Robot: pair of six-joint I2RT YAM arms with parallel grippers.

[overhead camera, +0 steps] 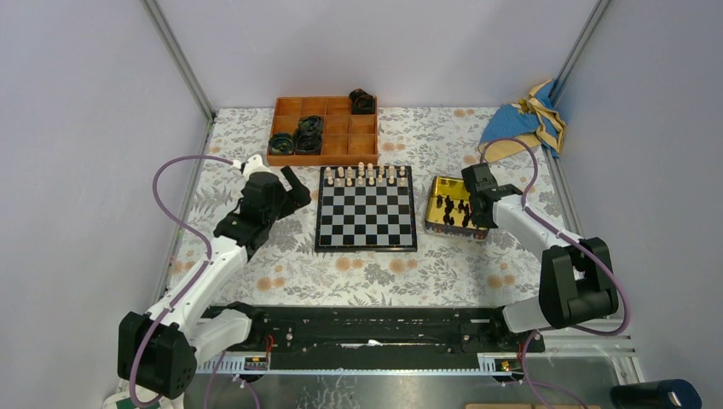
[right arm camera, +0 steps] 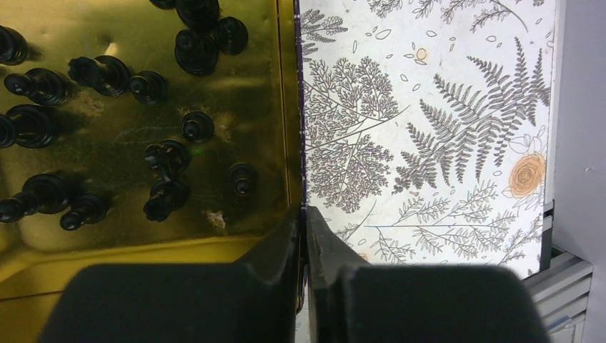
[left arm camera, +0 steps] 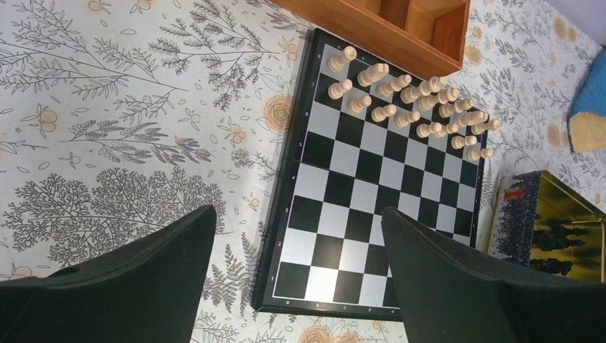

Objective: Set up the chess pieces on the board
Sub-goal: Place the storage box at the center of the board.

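Right of the board (overhead camera: 367, 223), in a gold tin (right arm camera: 143, 246) just beside it, lie the black chess pieces (right arm camera: 168, 157) — none on a square yet, so the whole black side is left. Cream chessmen (overhead camera: 367, 176) fill the board's far two rows. Left end effector (left arm camera: 296, 218), left of the board, gapes wide and holds nothing. Right end effector (right arm camera: 304, 214) is pressed closed at the tin's wall — pinching it or not, we cannot tell. The tin is partly cut off, so the piece count is unclear.

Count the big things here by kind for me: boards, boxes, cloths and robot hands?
Chessboard: 1
Boxes: 2 (gold tin, wooden tray)
Cloth: 1
Robot hands: 2 (left hand, right hand)
Total: 6
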